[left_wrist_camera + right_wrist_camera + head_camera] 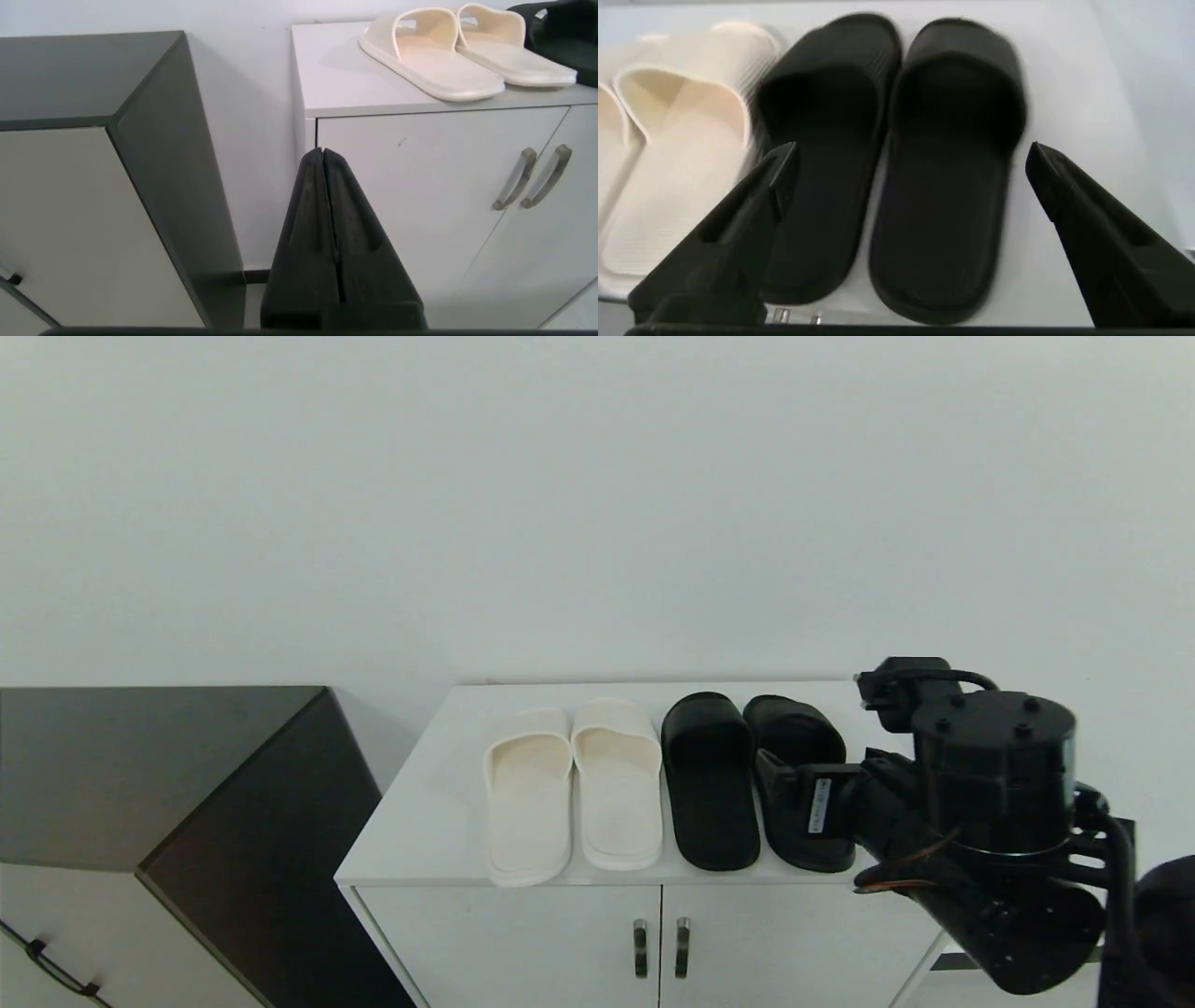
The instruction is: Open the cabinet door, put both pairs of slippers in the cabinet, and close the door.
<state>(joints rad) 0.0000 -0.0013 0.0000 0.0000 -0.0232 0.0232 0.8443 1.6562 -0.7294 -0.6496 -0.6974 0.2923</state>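
Observation:
A pair of cream slippers (569,789) and a pair of black slippers (709,779) lie side by side on top of the white cabinet (420,821). Both cabinet doors are closed, their two metal handles (660,947) meeting at the middle. My right gripper (910,215) is open and hovers just above the right black slipper (887,159), not touching it. In the head view it (780,779) is over the right black slipper's heel end. My left gripper (322,163) is shut and empty, low in front of the cabinet's left door (420,196).
A dark grey cabinet (159,756) stands left of the white one, with a narrow gap between them. Its light front carries a black handle (56,971). A plain white wall runs behind both.

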